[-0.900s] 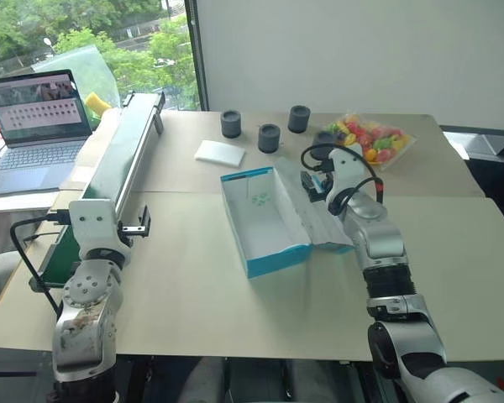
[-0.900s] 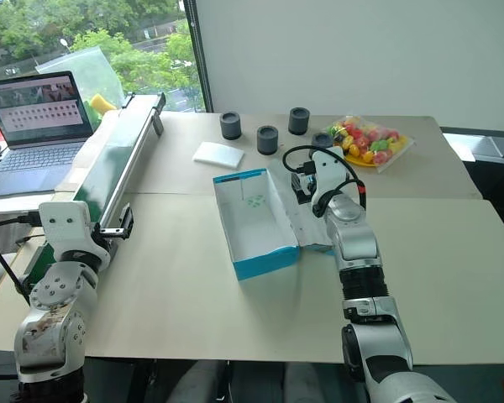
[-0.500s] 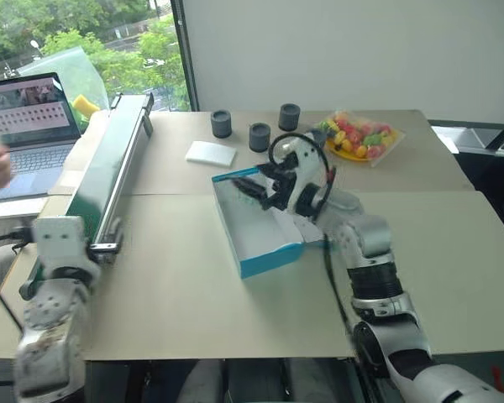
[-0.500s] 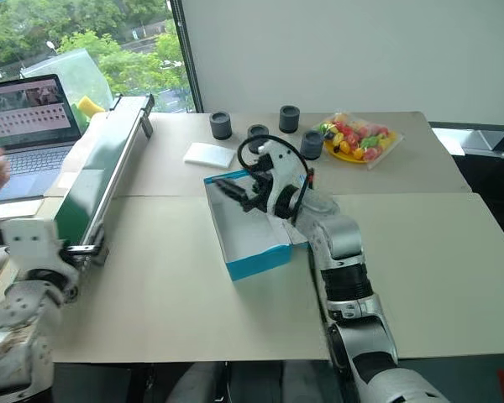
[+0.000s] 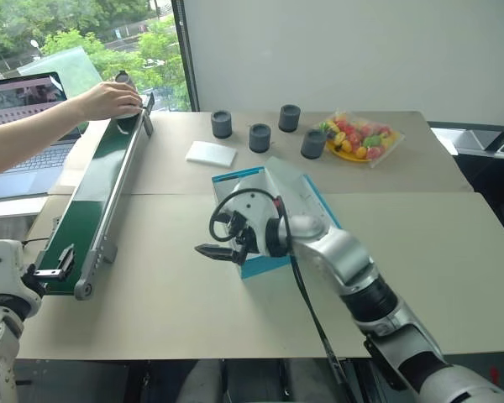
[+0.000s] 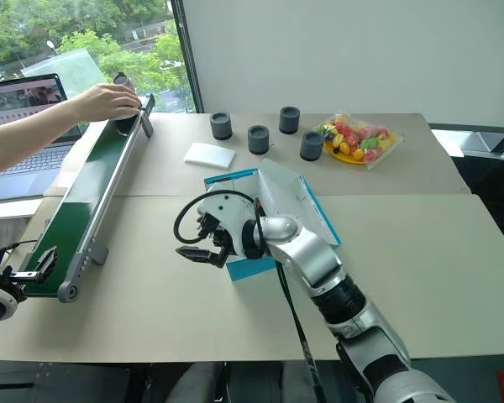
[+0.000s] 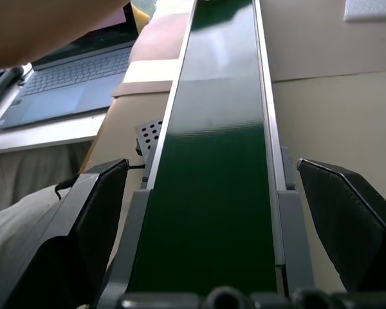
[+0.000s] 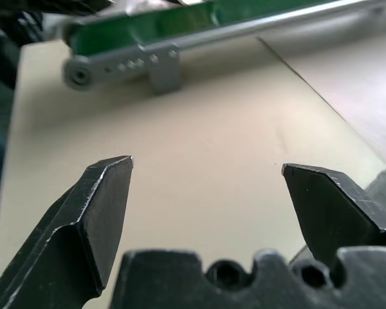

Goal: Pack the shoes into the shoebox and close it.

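Observation:
The blue shoebox (image 5: 238, 176) stands open mid-table, white inside, its lid leaning away to the right; my right arm crosses over its near end. My right gripper (image 5: 212, 251) hangs open and empty just left of the box's near corner, pointing left toward the conveyor (image 8: 180, 26). At the table's left edge my left gripper (image 5: 57, 263) is open at the near end of the green belt (image 7: 212, 161), nothing between its fingers. A person's hand (image 5: 109, 99) covers a small grey thing at the belt's far end; I cannot tell if it is one of the shoes.
A long conveyor (image 5: 109, 172) runs along the table's left side. A laptop (image 5: 21, 105) sits beyond it. Several dark grey cylinders (image 5: 259, 137), a white pad (image 5: 211, 153) and a bag of coloured fruit (image 5: 363, 134) lie at the back.
My right gripper has swung from above the lid leftward across the box to its near left corner. My left arm dropped back to the table's left edge. A person's arm reached to the belt's far end.

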Robot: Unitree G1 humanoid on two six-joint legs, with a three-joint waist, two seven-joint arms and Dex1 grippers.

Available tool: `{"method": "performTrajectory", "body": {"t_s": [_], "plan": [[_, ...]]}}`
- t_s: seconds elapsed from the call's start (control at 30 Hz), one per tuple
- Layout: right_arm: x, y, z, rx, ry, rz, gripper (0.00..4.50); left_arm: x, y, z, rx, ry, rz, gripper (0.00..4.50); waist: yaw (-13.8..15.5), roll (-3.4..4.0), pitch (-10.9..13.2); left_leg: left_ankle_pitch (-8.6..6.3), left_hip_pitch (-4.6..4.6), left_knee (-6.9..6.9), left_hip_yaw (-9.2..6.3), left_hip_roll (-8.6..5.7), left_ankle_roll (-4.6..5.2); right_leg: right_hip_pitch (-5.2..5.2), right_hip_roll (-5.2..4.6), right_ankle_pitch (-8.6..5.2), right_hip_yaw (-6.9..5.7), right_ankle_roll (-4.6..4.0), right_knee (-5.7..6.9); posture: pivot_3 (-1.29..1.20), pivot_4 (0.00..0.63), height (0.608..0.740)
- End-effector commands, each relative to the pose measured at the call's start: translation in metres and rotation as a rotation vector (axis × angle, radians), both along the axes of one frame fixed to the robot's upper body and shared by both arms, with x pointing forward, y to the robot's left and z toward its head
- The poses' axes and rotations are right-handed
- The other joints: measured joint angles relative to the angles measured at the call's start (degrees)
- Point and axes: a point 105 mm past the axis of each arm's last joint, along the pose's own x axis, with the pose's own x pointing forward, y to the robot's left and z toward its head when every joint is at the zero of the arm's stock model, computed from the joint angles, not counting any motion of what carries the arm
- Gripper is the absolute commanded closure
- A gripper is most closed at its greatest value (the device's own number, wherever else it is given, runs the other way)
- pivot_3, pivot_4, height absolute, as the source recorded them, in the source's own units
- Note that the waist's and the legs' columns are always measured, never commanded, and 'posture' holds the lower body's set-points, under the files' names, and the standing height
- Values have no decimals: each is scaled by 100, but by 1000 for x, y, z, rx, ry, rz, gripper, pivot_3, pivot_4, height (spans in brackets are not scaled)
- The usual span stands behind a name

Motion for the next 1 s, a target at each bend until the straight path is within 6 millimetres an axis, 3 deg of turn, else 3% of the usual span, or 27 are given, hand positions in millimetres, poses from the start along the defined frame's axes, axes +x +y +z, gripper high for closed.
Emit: {"method": "performTrajectory", "body": {"t_s": [0.03, 0.3, 0.63, 0.87, 1.0], "plan": [[-2, 6, 13, 42, -91, -21, 73, 5, -3, 8, 17, -18, -39, 0, -3, 0, 0, 1, -10, 0, 4, 1, -2, -13, 0, 2, 6, -2, 2, 0, 150, 740], [14, 3, 12, 63, -101, -128, 73, 14, -11, 4, -3, -8, -53, 0, -9, -10, -6, 1, -5, 0, 15, 10, -2, -14, 7, 9, 12, -9, 1, 0, 150, 740], [1, -2, 7, 28, -113, -36, 73, 15, -9, 0, -4, 11, -48, 0, -17, -11, -6, 1, -3, -2, 31, 14, -2, -17, 9, 11, 22, -9, 2, 0, 150, 740], [5, -12, 3, -3, -120, -54, 73, 8, -2, -2, -6, 12, -6, 0, -26, -13, -7, 1, 0, -2, 39, 17, -2, -17, 10, 12, 27, -10, 2, 0, 150, 740], [9, -12, 19, 113, -65, -89, 73, 7, -3, -5, 3, 16, -5, 0, -28, -13, -7, 1, 1, -2, 44, 21, -2, -18, 14, 13, 31, -11, 2, 0, 150, 740]]}}
